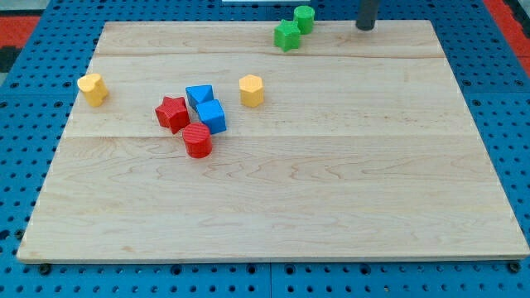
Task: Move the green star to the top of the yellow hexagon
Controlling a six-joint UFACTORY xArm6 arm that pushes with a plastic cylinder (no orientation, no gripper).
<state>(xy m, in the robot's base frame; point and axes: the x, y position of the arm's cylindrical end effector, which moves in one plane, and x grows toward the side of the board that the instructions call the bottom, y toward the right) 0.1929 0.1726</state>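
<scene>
My tip [365,27] is a plain dark rod end, not a pincer, so nothing spreads or presses together, and it holds nothing. It sits at the view's top edge of the worktop [331,199], touching no block. The green star [287,36] lies well to the view's left of my tip, near the top edge. A green cylinder [304,18] sits just beside the star, up and to the right, between the star and my tip.

The yellow hexagon [252,90] lies lower, toward the view's centre-left, apart from the star. To its left is a cluster: two blue blocks [199,96] [211,117] together, a red star [173,112] beside them, and a red cylinder [197,141] just below. Another yellow block [93,88] sits alone near the left edge.

The worktop is pale wooden planks, resting on a blue perforated base [497,124].
</scene>
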